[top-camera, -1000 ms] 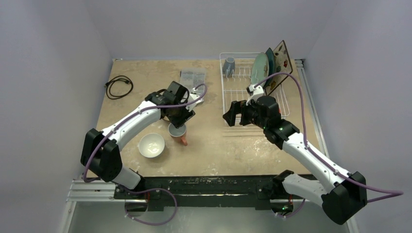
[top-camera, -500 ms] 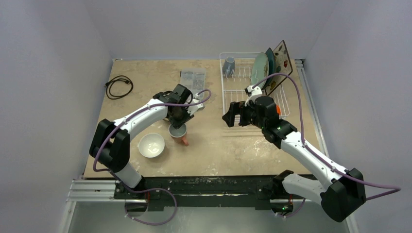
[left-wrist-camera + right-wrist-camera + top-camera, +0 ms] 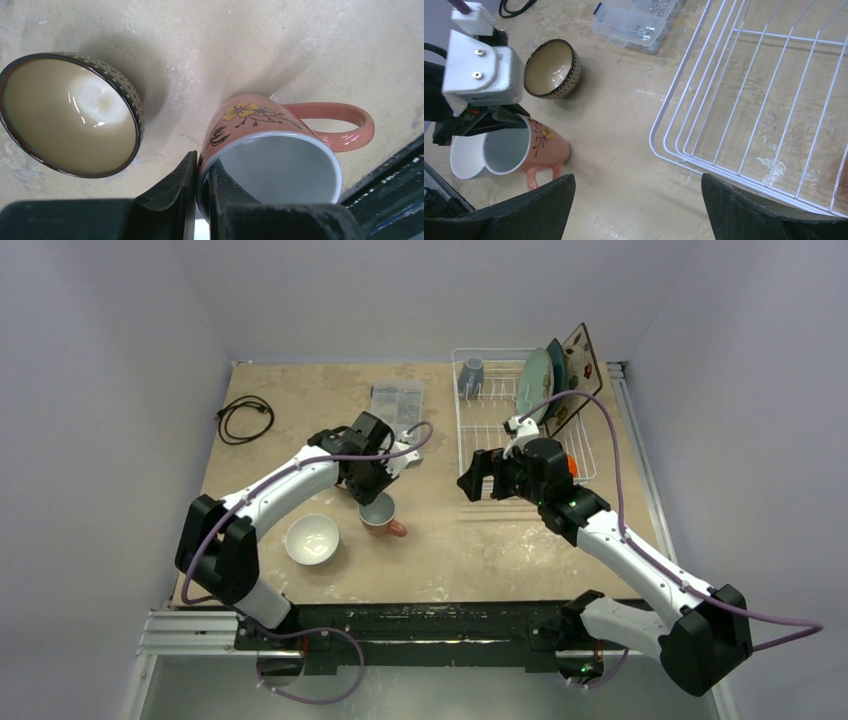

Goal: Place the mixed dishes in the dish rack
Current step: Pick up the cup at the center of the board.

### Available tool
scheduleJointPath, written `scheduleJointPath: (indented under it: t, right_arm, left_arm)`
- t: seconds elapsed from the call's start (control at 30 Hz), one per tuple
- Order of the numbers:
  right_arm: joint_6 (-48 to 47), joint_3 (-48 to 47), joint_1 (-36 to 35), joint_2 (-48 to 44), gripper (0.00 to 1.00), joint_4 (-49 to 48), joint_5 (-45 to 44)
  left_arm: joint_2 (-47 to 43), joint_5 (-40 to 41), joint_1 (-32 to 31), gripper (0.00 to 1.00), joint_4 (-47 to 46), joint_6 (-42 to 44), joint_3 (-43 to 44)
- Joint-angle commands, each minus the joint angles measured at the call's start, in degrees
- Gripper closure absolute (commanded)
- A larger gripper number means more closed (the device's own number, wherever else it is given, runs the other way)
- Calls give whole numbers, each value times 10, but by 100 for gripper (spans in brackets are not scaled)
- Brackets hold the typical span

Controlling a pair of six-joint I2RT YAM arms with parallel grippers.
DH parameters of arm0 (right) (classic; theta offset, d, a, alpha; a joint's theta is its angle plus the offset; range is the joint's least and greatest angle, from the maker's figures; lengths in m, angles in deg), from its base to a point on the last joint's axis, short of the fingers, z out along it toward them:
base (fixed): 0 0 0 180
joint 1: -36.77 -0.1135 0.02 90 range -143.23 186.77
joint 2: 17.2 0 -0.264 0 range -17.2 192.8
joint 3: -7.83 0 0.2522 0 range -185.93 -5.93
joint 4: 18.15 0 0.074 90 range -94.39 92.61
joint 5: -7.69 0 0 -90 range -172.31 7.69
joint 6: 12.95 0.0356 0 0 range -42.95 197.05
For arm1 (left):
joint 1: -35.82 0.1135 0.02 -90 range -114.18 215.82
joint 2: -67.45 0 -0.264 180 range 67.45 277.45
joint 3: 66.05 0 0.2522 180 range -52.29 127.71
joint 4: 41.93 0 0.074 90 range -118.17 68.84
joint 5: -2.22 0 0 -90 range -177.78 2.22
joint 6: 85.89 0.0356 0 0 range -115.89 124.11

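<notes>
Salmon-pink mug (image 3: 270,150), yellow flower and dark twigs on its side, glossy white inside, tilting near the middle of the table (image 3: 480,560), my left gripper (image 3: 201,200) is pinching its rim, my right gripper (image 3: 638,182) is hanging wide open beside the dish rack (image 3: 666,100)'s near-left corner.

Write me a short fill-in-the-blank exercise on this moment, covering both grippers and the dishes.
1. The left gripper is shut on the ____ of the pink mug.
2. The right gripper is ____ and holds nothing.
3. The grey mug stands ____ the rack.
4. In the top view, the bowl left of the pink mug is ____ in colour.

Missing words: rim; open; inside; white.
</notes>
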Motion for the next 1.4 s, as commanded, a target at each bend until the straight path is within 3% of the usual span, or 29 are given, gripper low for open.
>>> scheduleJointPath:
  t: [0.0,0.3,0.43,0.53,0.7,0.8,0.9,0.93,1.17,1.37]
  right_arm:
    - [2,3,0,0,1,-29,-5]
    - [-37,16,0,-42,1,-69,48]
    - [-56,97,0,-135,1,-185,118]
    - [-56,148,1,-182,1,-258,162]
    - [-66,196,-10,-202,3,-394,245]
    - [-93,189,-46,-197,4,-451,235]
    - [-116,176,-76,-178,3,-509,209]
    - [-121,168,-83,-169,2,-528,200]
    - [-163,113,-112,-104,1,-623,119]
    - [-139,71,-112,-61,1,-665,120]
  left_arm:
    - [-74,-102,-3,100,-7,-28,48]
    - [-129,-350,23,100,-73,-138,74]
    - [-142,-548,77,100,-165,-269,75]
    - [-147,-643,101,100,-325,-434,41]
    - [-116,-707,104,100,-616,-740,-1]
    - [-99,-697,104,100,-927,-969,-57]
    - [-20,-654,104,100,-1277,-1247,-66]
    - [2,-653,102,100,-1294,-1307,-54]
    - [-4,-644,95,100,-1296,-1300,-63]
    - [10,-641,94,100,-1295,-1305,-65]
